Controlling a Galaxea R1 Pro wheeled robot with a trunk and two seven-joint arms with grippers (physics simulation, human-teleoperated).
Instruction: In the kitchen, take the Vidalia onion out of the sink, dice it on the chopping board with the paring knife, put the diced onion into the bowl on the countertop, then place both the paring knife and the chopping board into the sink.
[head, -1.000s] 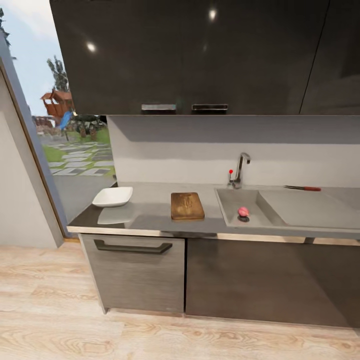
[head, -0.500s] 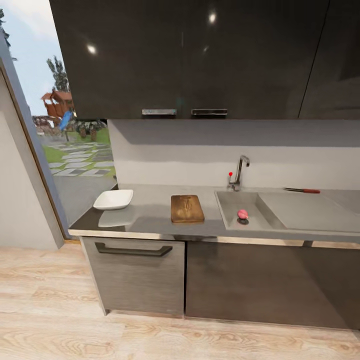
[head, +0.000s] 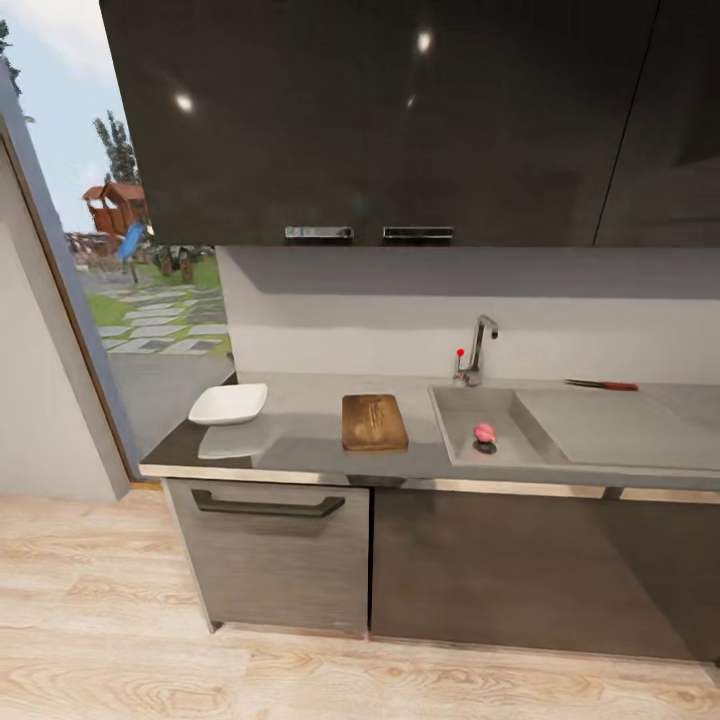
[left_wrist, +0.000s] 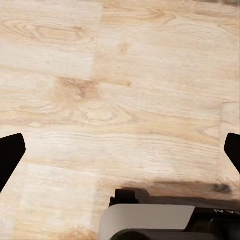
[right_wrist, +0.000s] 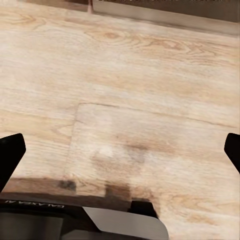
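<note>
Wrist views: left tool (left_wrist: 120, 150) and right tool (right_wrist: 120, 150) both spread wide, gripping nothing, aimed at wood floor (left_wrist: 125, 75). Well beyond both tools, head view: table (head: 300, 425) with bowl (head: 229, 404), board (head: 374, 421), sink (head: 480, 415) holding onion (head: 484, 432), knife (head: 600, 385) at the back. The cabinets sit lower than a second ago: camera shifted, things unmoved. Probably still approaching; nothing grasped.

Fingertips: black, blunt, showing at both side edges of each wrist view
Base: dark body with a pale grey panel
Marking: small white lettering, unreadable
</note>
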